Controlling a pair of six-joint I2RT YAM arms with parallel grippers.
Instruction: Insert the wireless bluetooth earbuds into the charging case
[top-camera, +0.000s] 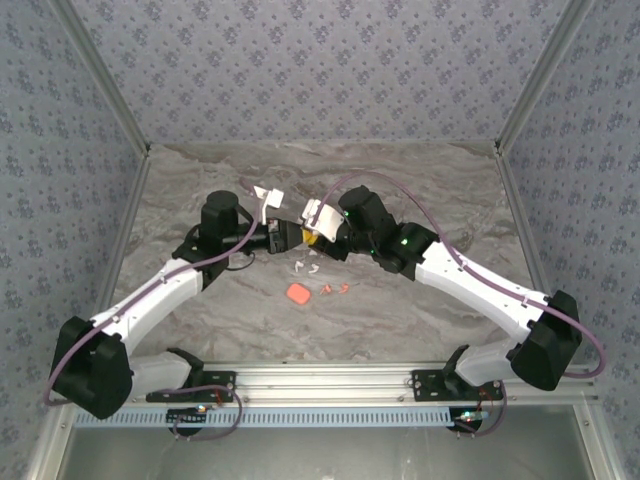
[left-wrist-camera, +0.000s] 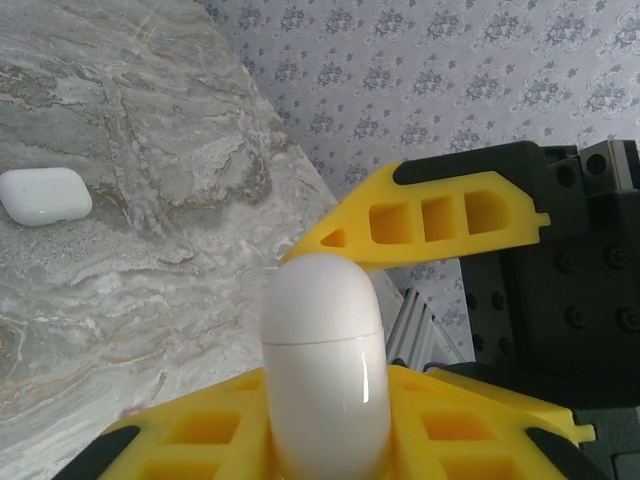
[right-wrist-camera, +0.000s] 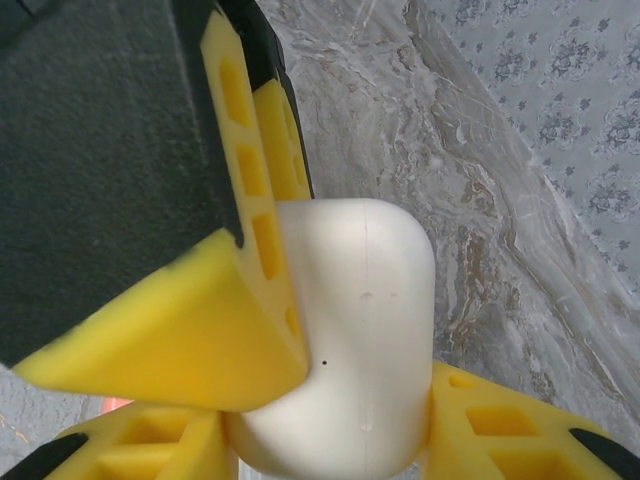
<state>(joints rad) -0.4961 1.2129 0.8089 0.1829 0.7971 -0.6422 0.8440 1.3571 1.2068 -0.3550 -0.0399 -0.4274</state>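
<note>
— While the two arms meet over the middle of the counter, what are they holding?
— One white case, held up off the marble. The left hand pinches it from both sides. The right hand is pressed onto the same case from the opposite end.
— Lid?
— Down. The seam shows as a thin line across it, so the inside is hidden.
— Earbuds?
— All loose on the counter, on the near side of the hands. The white earbuds lie closest to the hands. Two salmon-red earbuds lie a little nearer, just right of a salmon-red case. Cannot tell whether that case is open.
— Other containers?
— A second white case, lid shut, lying flat on the marble, well apart from the held one.
</note>
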